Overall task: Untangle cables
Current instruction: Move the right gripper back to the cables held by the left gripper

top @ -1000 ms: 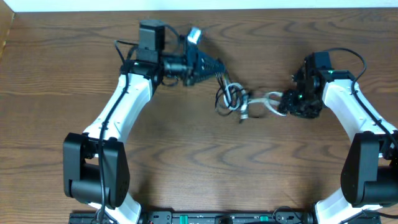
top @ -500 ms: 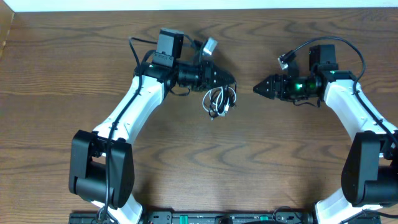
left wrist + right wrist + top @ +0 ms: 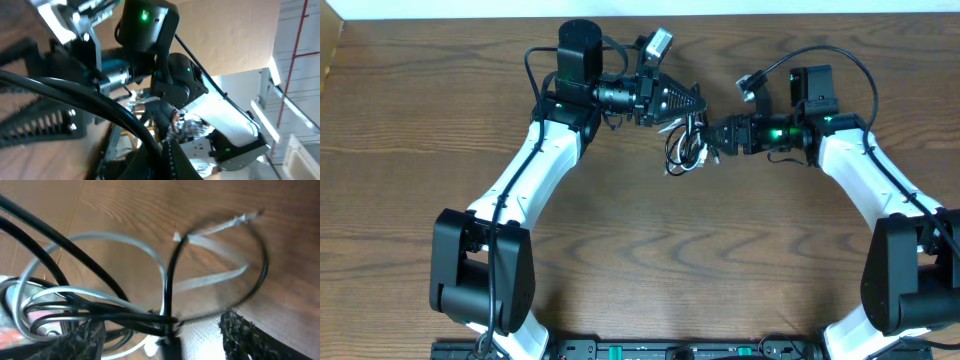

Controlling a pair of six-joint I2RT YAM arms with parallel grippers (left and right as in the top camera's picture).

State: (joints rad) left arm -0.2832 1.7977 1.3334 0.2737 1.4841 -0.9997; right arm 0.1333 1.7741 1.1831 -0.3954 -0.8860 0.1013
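From overhead, the two arms meet near the far middle of the table (image 3: 620, 250). The cables (image 3: 685, 148) hang in a small knot of black and white loops just below the left gripper (image 3: 698, 101) and right at the nose of the right gripper (image 3: 713, 137), which points at them from the other side. The left gripper's fingers come together to a point, and a black strand runs up from the bundle to that tip, so it looks pressed together on a strand. This view doesn't show how the right jaws stand.

The left wrist camera is turned sideways. One ribbed finger (image 3: 35, 125) shows at the lower left, and black cables (image 3: 100, 102) sweep across the frame very close to the lens. Beyond them is the right arm (image 3: 220, 112), white-shelled with a green light on top. The grip itself isn't visible here.

The right wrist camera gives what the others don't. Its rough dark fingers (image 3: 245, 335) sit well apart at the bottom corners, so the right gripper (image 3: 160, 340) is spread. The cables (image 3: 100, 305) lie between and just ahead of them, with several black strands and a white loop crossing at one bunched spot. A single black loop arcs out to the right over the wood (image 3: 125, 205).
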